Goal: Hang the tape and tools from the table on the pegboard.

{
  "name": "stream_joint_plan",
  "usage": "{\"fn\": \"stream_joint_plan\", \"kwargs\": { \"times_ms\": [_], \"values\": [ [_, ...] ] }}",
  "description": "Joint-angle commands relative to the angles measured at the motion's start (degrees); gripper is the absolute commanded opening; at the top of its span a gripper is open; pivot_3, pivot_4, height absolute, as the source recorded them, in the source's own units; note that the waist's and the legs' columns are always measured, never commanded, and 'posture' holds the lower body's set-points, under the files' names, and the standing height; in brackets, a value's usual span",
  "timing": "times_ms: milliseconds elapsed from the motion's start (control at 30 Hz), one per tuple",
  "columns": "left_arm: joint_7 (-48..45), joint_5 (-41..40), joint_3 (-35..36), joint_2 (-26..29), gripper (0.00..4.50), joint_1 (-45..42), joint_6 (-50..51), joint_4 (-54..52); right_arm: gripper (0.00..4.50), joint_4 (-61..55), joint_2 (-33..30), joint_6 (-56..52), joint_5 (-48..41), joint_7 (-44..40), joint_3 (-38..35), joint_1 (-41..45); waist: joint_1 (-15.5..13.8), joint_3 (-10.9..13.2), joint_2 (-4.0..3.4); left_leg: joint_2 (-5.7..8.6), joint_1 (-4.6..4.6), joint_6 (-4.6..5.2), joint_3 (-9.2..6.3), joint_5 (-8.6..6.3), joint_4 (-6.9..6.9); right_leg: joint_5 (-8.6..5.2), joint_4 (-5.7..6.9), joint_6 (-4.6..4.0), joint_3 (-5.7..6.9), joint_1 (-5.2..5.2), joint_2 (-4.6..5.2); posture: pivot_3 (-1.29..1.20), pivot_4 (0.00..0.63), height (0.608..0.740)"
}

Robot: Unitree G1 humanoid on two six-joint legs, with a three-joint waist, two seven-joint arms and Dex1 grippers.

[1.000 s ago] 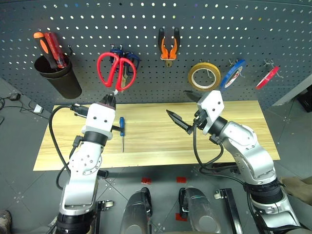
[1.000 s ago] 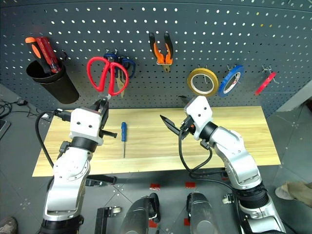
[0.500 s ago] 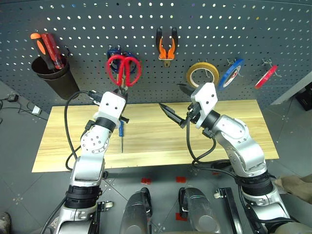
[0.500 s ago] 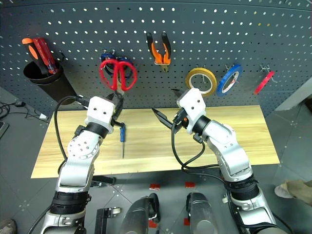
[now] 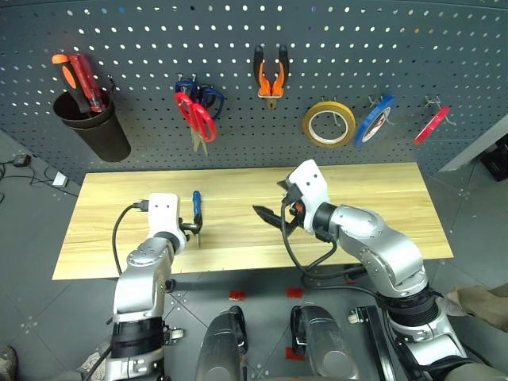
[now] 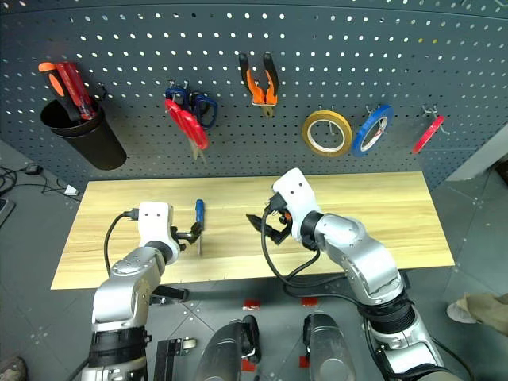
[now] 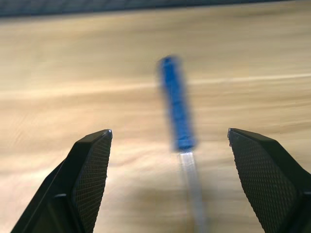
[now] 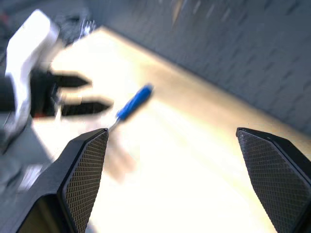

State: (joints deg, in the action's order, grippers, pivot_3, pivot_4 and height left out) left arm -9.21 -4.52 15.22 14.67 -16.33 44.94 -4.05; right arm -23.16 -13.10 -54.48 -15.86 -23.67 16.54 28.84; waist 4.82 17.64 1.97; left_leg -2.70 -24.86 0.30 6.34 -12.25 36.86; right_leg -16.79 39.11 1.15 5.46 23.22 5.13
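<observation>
A small blue-handled screwdriver (image 5: pixel 196 206) lies on the wooden table (image 5: pixel 381 198), left of centre. My left gripper (image 5: pixel 194 229) is low over the table just behind it, open, and the handle (image 7: pixel 176 109) lies ahead between the two fingers, untouched. Near the table's middle my right gripper (image 5: pixel 268 202) hovers open and empty, pointing left toward the screwdriver (image 8: pixel 133 103). On the pegboard (image 5: pixel 143 40) hang the red-handled scissors (image 5: pixel 197 116), the orange-and-black pliers (image 5: pixel 271 75) and, at the far right, the thin red tape (image 5: pixel 432 125).
A black cup (image 5: pixel 94 131) with red and orange screwdrivers hangs at the board's left. Blue-handled tools (image 5: pixel 200 87) hang behind the scissors. A yellow roll (image 5: pixel 328 123) and a blue roll (image 5: pixel 377 119) hang to the right of the pliers.
My left gripper let go of the scissors, which now hang on the board. It opened and sank to the table behind the screwdriver. My right gripper came down and leftward.
</observation>
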Motion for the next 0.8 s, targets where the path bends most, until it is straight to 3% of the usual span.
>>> {"fn": "stream_joint_plan", "kwargs": {
  "times_ms": [33, 367, 700, 800],
  "values": [
    [0.4, -2.1, 2.5, 1.4, 4.02, -5.3, 2.1, 7.5, 4.50, -2.9, 0.9, -2.3, -1.1, -0.2, 1.4, 1.8, -0.1, 0.0, 0.04, 0.01, 0.00, 0.00, 0.00, 0.00, 0.01, 0.00, -0.01, 0.00, 0.00, 0.00, 0.01, -0.18, 0.334, 0.740],
    [-2.3, -1.9, -0.6, 4.8, 4.02, -19.7, -3.7, 31.9, 4.50, -2.3, 0.9, -1.7, -1.2, -1.2, 3.7, 3.9, -0.1, 0.1, 0.19, 0.01, -0.03, -0.01, 0.06, 0.00, -0.03, 0.00, -0.12, 0.00, 0.01, 0.03, 0.03, -0.20, 0.332, 0.740],
    [-9.4, 0.7, -10.2, 8.2, 4.02, -17.3, -1.5, 33.1, 4.50, -3.8, -0.4, -4.1, -4.0, -4.1, 3.9, 3.6, 0.1, 0.1, 0.19, 0.01, -0.02, -0.02, 0.10, 0.00, -0.04, 0.00, -0.10, 0.00, -0.01, 0.05, 0.04, -0.21, 0.324, 0.740],
    [-9.2, 0.3, -10.3, 7.8, 4.02, -17.0, -1.4, 33.8, 4.50, -4.2, -1.3, -3.9, -4.3, -5.1, 4.7, 3.9, 0.0, 0.1, 0.18, 0.00, -0.01, -0.02, 0.09, 0.00, -0.03, 0.00, -0.09, 0.00, 0.00, 0.04, 0.04, -0.21, 0.324, 0.740]
  ]
}}
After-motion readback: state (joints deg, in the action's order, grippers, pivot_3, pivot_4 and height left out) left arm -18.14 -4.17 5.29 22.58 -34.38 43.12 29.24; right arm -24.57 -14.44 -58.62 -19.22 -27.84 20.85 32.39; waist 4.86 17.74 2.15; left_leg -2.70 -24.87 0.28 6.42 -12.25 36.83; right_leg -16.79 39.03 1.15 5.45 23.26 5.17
